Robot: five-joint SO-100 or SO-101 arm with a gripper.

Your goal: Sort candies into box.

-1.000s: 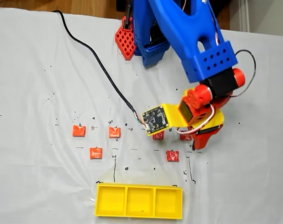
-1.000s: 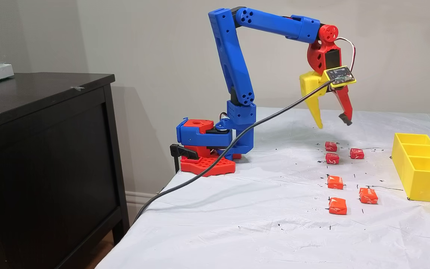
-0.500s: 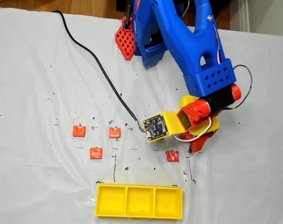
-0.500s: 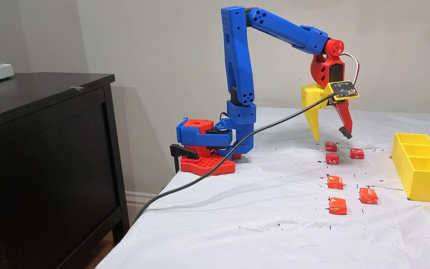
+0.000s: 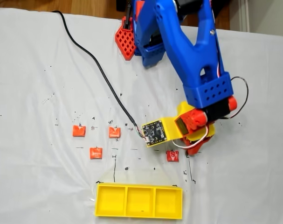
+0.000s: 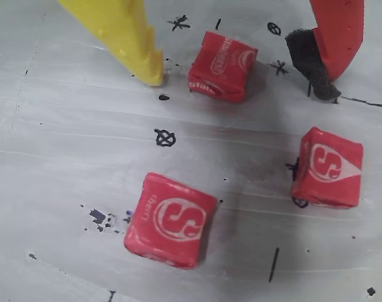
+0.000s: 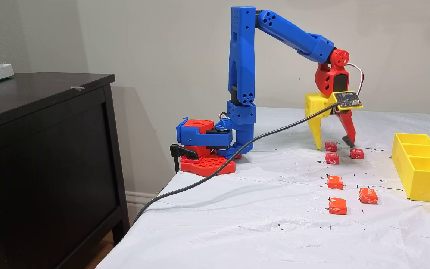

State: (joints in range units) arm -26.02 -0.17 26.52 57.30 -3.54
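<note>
- The red candy (image 6: 222, 66) lies on the worktop (image 6: 65, 157) at 12 o'clock in the wrist view, between your spread fingers (image 6: 143, 60) — nothing pinched yet.
- Judged step: the first pick; next, squeeze, then carry to the yellow box (image 5: 139, 201).
- Your arm (image 7: 293, 35) reaches out, wrist pointing down.

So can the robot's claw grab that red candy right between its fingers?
Probably yes. The gripper is open, with its yellow finger on one side of the red candy and its red finger on the other. Nothing else lies between them, and the other candies sit apart.
</note>
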